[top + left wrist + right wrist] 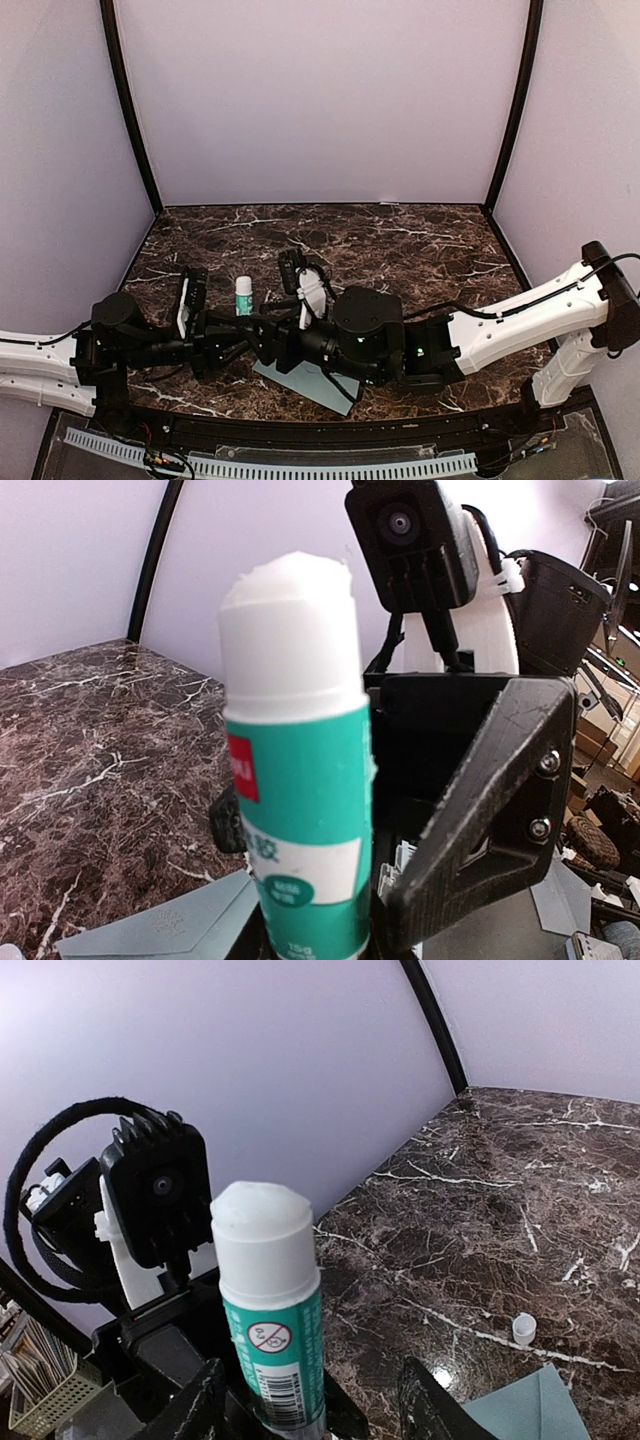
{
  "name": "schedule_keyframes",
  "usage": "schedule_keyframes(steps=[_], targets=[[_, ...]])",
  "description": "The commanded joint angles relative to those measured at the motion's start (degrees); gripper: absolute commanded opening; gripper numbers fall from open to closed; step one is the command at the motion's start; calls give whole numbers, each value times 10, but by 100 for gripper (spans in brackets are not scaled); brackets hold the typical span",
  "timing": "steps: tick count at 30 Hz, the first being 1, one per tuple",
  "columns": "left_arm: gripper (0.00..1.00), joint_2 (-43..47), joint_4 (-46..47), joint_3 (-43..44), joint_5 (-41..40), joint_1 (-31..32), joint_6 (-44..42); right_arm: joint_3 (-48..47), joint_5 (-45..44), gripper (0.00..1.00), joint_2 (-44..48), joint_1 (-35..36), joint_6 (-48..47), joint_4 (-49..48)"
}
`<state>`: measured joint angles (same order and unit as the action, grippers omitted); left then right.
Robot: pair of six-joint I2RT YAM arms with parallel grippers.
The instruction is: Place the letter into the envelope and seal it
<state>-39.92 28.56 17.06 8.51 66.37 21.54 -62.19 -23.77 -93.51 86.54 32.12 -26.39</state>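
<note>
A teal glue stick [243, 296] with a white top stands upright above the table, and my left gripper [243, 322] is shut on its lower end. In the left wrist view the glue stick [300, 780] fills the middle, with its base hidden in my left gripper [312, 950]. My right gripper [310, 1375] stands open around the same glue stick [270, 1310], its fingers [430, 1405] apart from the tube. The pale teal envelope [305, 385] lies flat under the arms, also seen as the envelope [150, 930] and the envelope [530, 1405]. The letter is out of view.
A small white cap [522, 1330] lies on the dark marble table [400, 240] beside the envelope. Lilac walls close in the back and both sides. Both arms crowd the near middle of the table.
</note>
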Motion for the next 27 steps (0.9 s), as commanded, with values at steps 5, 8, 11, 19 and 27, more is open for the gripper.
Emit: schedule_keyframes(steps=[5, 8, 11, 19, 27], targets=[[11, -28, -7, 12, -41, -1, -20, -17, -40, 57, 16, 7, 37, 63], [10, -43, -9, 18, -48, 0, -25, -26, -48, 57, 13, 7, 49, 86], [10, -56, -9, 21, -55, 6, -30, -33, -50, 57, 9, 7, 62, 102], [9, -71, -8, 28, -66, 25, -49, -12, -45, 54, 12, 7, 76, 93], [8, -80, -8, 33, -71, 36, -57, -19, -47, 45, 4, 7, 73, 88]])
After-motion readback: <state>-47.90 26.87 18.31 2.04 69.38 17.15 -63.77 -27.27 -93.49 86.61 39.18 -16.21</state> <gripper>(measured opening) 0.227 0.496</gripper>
